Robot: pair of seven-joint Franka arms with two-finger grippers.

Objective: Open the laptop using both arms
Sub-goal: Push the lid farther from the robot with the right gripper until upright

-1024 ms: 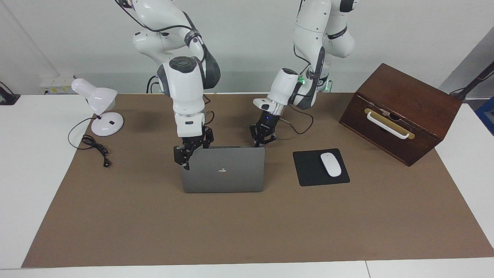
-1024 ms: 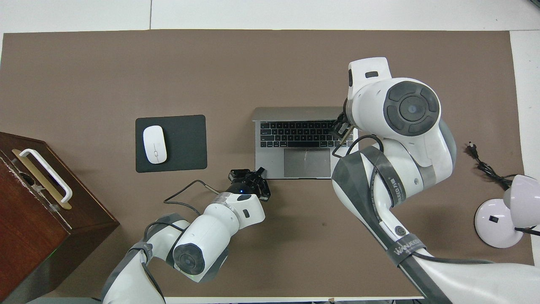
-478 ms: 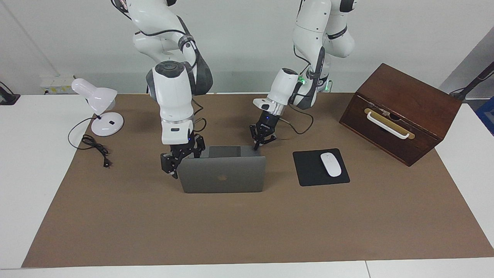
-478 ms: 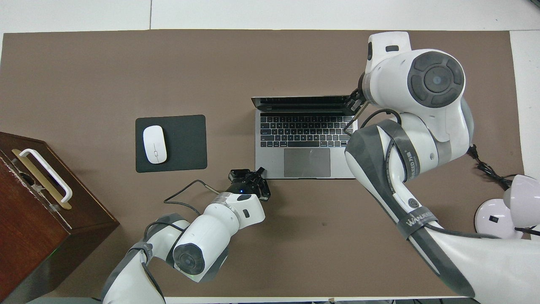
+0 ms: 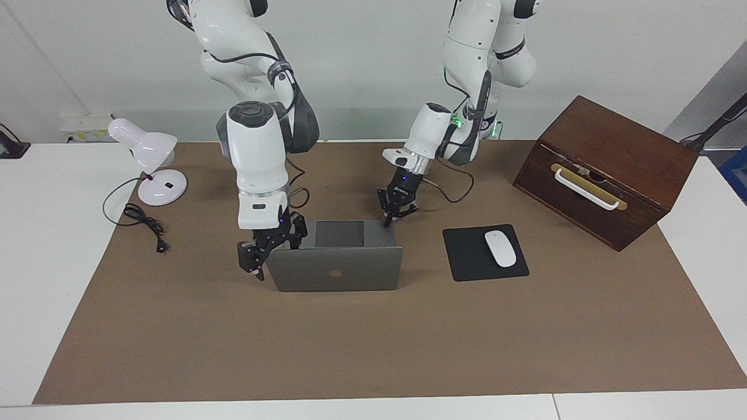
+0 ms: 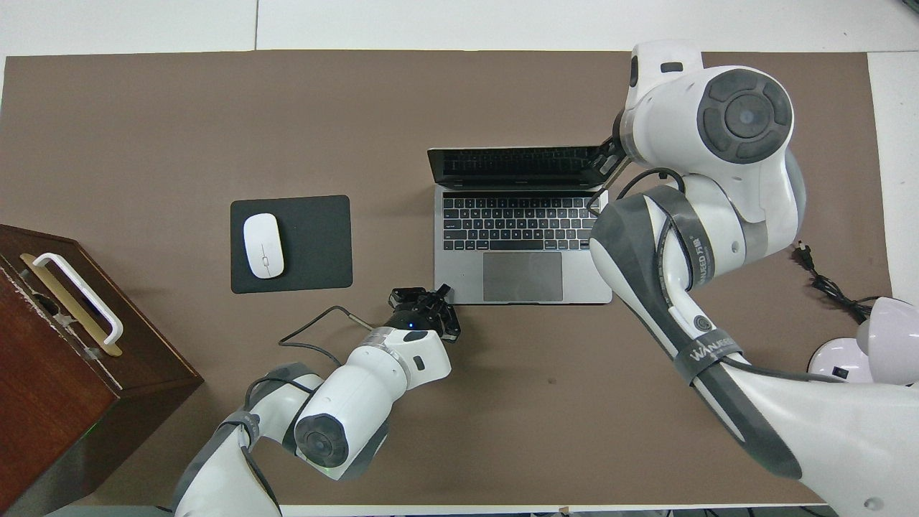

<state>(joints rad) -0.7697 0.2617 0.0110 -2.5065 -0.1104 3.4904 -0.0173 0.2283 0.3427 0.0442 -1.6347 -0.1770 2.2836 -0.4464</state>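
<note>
The silver-grey laptop point(image 5: 335, 271) point(image 6: 517, 230) sits mid-table with its lid raised, logo side toward the facing camera. The overhead view shows the dark screen, black keys and trackpad. My right gripper point(image 5: 264, 252) point(image 6: 609, 154) is at the lid's top corner toward the right arm's end of the table. Whether it grips the lid cannot be told. My left gripper point(image 5: 388, 220) point(image 6: 439, 293) is shut, tips down on the base's corner nearest the robots, toward the left arm's end.
A black mouse pad point(image 5: 467, 256) point(image 6: 316, 244) with a white mouse point(image 5: 500, 248) point(image 6: 263, 245) lies beside the laptop. A brown wooden box point(image 5: 607, 169) point(image 6: 64, 345) stands at the left arm's end. A white lamp point(image 5: 149, 157) with its cord point(image 5: 143, 224) is at the right arm's end.
The lid has swung further open, away from the robots, and now shows the screen from above. My right gripper moved with its corner. The left gripper stayed put.
</note>
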